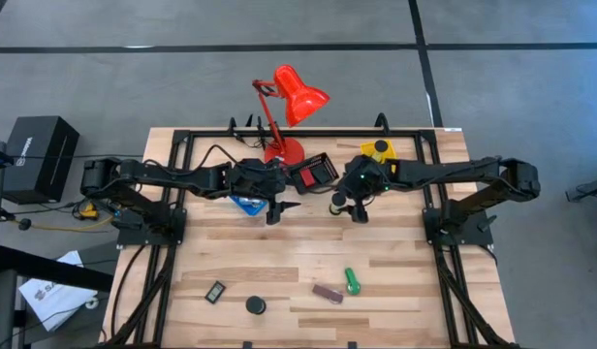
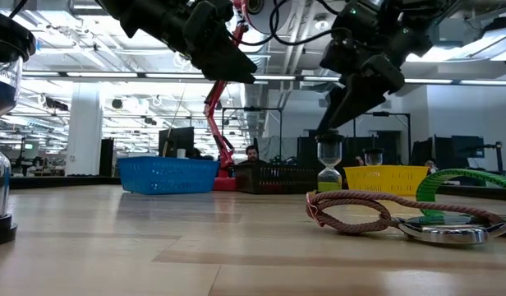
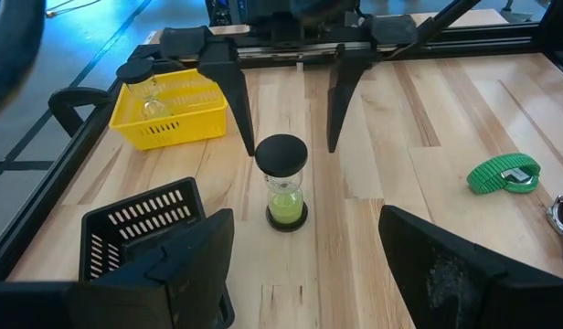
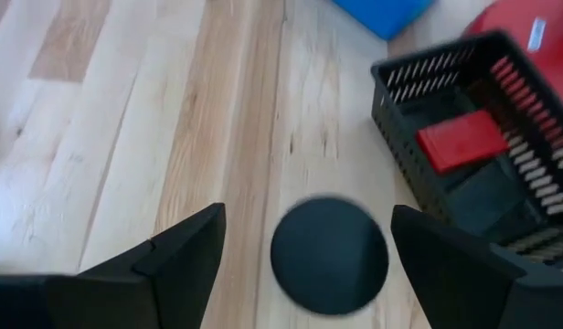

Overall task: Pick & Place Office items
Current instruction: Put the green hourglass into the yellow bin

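A small hourglass (image 3: 286, 187) with black end caps and green sand stands upright on its lower cap in mid-table (image 1: 338, 201). My right gripper (image 4: 309, 215) hovers open just above it, one finger on either side of the top cap (image 4: 329, 254), touching nothing; the low view shows its fingertips (image 2: 333, 123) above the cap. My left gripper (image 3: 307, 219) is open and raised to the hourglass's left (image 1: 279, 215). A small black rectangle (image 1: 215, 291), second hourglass with black end caps (image 1: 256, 305), brown bar (image 1: 328, 293) and green braided watch band are near the near edge. A red block (image 4: 464, 137) lies in the black tray.
The black tray (image 1: 323, 165), blue tray (image 1: 243, 205) and yellow tray (image 1: 384, 153) sit along the far side by the red lamp (image 1: 294, 97). A green braided watch band and a corded loop with a silvery clip (image 2: 384, 214) lie toward the near edge. Bare wood between.
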`<state>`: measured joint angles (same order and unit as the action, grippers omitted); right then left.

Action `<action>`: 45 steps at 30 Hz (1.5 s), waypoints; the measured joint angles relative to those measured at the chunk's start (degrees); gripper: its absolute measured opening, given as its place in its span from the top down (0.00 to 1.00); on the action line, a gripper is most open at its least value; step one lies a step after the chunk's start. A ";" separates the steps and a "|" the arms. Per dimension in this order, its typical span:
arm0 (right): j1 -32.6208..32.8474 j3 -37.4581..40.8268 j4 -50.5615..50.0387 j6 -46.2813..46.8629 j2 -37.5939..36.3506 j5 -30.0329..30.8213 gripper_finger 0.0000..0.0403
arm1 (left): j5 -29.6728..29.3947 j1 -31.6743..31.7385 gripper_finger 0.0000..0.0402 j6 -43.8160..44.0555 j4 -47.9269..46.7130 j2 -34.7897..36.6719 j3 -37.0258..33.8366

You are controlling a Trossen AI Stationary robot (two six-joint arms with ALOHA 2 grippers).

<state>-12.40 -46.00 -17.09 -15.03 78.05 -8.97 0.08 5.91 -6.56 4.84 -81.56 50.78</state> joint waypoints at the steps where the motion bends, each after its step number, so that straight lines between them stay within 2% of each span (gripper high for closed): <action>1: 0.02 -0.02 0.54 0.00 -0.01 0.01 0.25 | -0.02 0.00 0.33 0.01 0.00 0.00 0.00; 27: 0.02 -0.02 2.90 0.05 -0.07 0.01 0.25 | 0.00 0.00 0.33 0.00 0.08 0.00 0.00; 45: 0.00 -0.14 3.12 2.57 7.48 0.01 0.25 | -0.02 -0.02 0.33 -0.01 0.11 0.02 0.00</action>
<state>-12.40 -46.14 -13.97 -12.46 85.53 -8.95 0.05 5.89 -6.57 4.95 -81.54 50.78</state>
